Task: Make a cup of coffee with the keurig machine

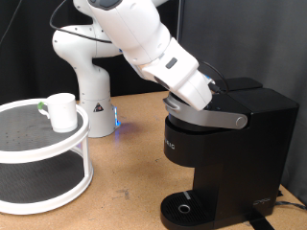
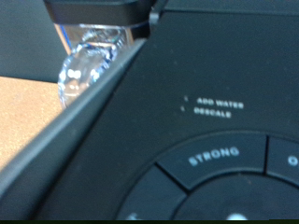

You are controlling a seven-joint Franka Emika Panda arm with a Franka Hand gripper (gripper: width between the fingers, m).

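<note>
The keurig machine (image 1: 235, 153) stands at the exterior view's right, a black box with a grey curved lid handle (image 1: 206, 118) and a round drip tray (image 1: 184, 206) with nothing on it. My gripper (image 1: 219, 89) is down on the machine's top, just above the lid handle; its fingertips are hidden by the hand. The wrist view is pressed close to the machine's button panel (image 2: 215, 159), with the words ADD WATER, DESCALE and STRONG readable. The cup (image 1: 62, 112), a white mug with a greenish handle, stands on a round white shelf (image 1: 48, 146) at the left, far from the gripper.
The white shelf has two tiers, with the lower tier (image 1: 38, 182) near the table. The arm's base (image 1: 91, 96) stands behind it with a blue light at its foot. The brown tabletop (image 1: 129, 172) lies between shelf and machine. A cable (image 1: 273, 206) runs at the machine's right.
</note>
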